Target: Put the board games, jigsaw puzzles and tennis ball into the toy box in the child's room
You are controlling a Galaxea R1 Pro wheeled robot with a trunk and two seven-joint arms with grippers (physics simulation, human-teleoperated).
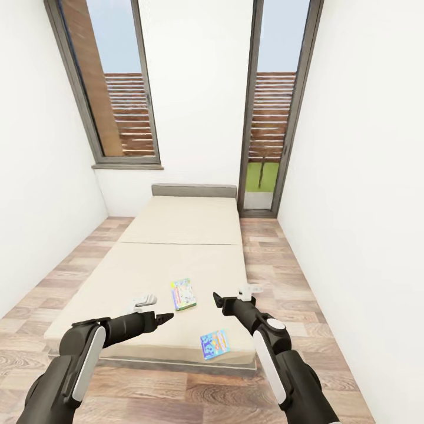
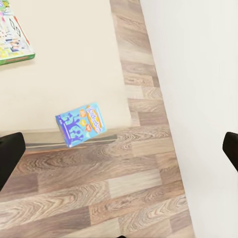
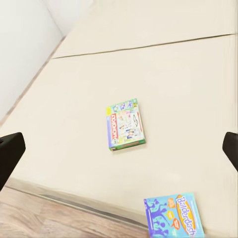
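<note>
Two board games lie flat on the bed (image 1: 176, 259), both on the near half of the cream mattress. Green-edged game box (image 1: 183, 294): mid-mattress, long side running roughly toward the headboard. Blue game box (image 1: 214, 344): at about 5 o'clock from the green one, well apart from it, right at the foot edge of the mattress; in the left wrist view one corner overhangs the edge above the dark frame. Both boxes untouched, nothing on top of either.

Left gripper (image 1: 166, 318): held over the mattress at about 8 o'clock from the green box, near it but not touching, fingers apart (wrist view shows the black fingertips (image 2: 10, 153) at opposite edges, nothing between). Right gripper (image 1: 217, 300): at about 3 o'clock from the green box, above the bed; fingers likewise spread wide, empty.

Surroundings: wood-plank floor (image 1: 194, 394) around the bed, white walls either side, window (image 1: 112, 82) at 11 o'clock, glass door (image 1: 274, 112) at 1 o'clock beyond the headboard.
</note>
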